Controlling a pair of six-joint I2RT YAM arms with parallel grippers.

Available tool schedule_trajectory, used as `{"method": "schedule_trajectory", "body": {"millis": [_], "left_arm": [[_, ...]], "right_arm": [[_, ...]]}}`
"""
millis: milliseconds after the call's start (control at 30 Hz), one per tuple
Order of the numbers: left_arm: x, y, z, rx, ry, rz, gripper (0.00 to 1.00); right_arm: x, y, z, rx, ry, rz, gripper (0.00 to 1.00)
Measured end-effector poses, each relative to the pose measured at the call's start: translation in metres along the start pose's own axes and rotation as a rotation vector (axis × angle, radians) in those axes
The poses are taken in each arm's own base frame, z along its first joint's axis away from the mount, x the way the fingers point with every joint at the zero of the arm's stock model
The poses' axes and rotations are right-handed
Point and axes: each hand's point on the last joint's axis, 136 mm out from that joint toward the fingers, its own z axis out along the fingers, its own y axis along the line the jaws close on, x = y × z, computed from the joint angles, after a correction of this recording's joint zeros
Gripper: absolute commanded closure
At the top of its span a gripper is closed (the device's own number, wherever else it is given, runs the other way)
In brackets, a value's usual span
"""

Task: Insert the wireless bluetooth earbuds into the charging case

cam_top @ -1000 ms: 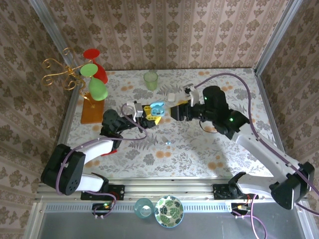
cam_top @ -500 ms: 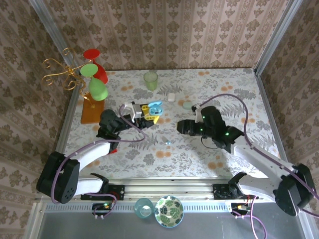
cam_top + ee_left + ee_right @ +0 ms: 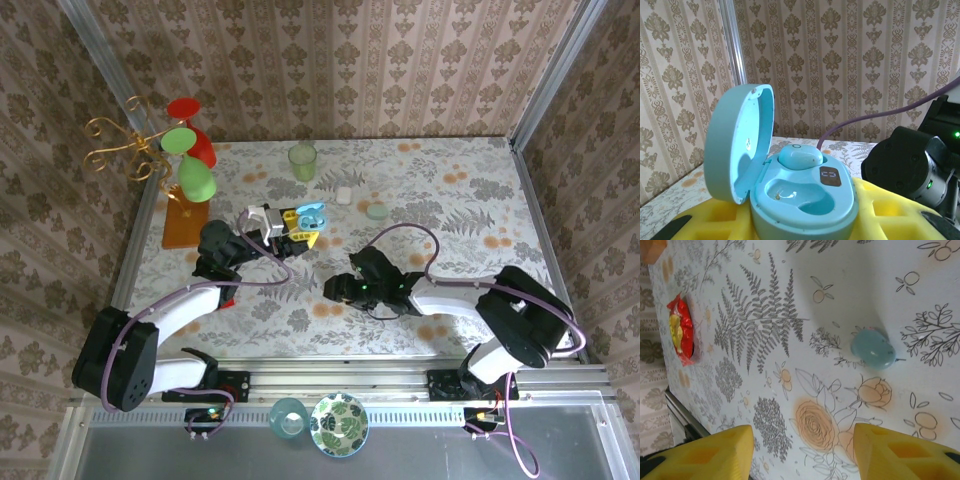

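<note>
**Blue earbud on the table, blue case held open**

Blue plastic makes up the charging case (image 3: 802,197). The left end effector (image 3: 288,222) holds it, with its yellow fingers (image 3: 715,220) pressed on both sides. The case is up above the table (image 3: 470,190), near the middle and a bit to the left. Its lid (image 3: 737,145) stands up, open. One earbud (image 3: 800,156) sits in the far hole of the case. The hole in front of it shows its bare bottom.

The right end effector (image 3: 802,440) is low over the table, nearer to the arms and to the right of the case. Its two yellow fingers are wide apart and hold nothing. A loose blue earbud (image 3: 872,349) lies on the flowery table just ahead of them. A small red and yellow thing (image 3: 680,330) lies off to one side.

On the far part of the table lie a little white case (image 3: 343,195) and a little green case (image 3: 376,211). A green cup (image 3: 303,160) stands farther back.
</note>
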Motion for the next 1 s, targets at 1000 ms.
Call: {"method": "schedule_trajectory", "body": {"millis": [1000], "left_arm": [[0.001, -0.002, -0.005, -0.018, 0.016, -0.003, 0.74]], "right_arm": [[-0.055, -0.008, 0.033, 0.111, -0.069, -0.087, 0.57]]}}
